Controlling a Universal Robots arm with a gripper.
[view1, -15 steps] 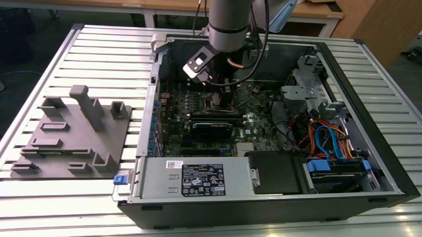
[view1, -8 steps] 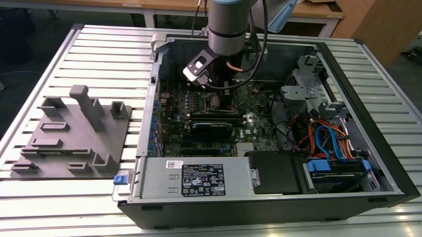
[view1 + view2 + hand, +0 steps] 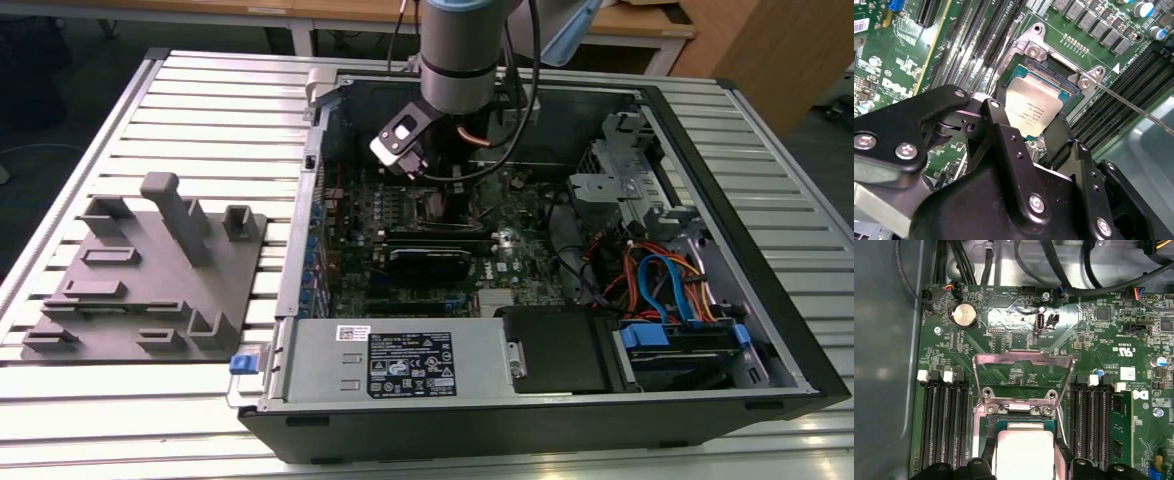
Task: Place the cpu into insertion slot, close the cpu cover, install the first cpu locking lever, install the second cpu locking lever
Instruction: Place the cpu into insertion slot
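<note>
Gripper (image 3: 1030,127) is down inside the computer case (image 3: 534,432), and its 2 black fingers (image 3: 1064,137) are pressed against opposite edges of the cpu (image 3: 1034,102) — a firm pinch, dull silver top facing up. The cpu is squarely over the insertion slot (image 3: 1068,93), lined up with the socket's metal frame. Whether it is fully seated or just above the contacts, I cannot tell. The cpu cover (image 3: 1024,359) is swung open, standing up from its hinge at 1 edge of the slot, with green board showing through its window. A thin metal lever (image 3: 1134,105) runs out from a corner of the socket frame, across the long black memory slots (image 3: 944,425) that flank the socket on 2 sides. A round coin battery (image 3: 963,315) sits on the board beyond the raised cover. Pulling back — the arm (image 3: 461,50) reaches straight down into the open case, which lies on a slatted table (image 3: 174,90). A grey fixture tray (image 3: 147,290) rests just beside the case, on the exterior view's left.
</note>
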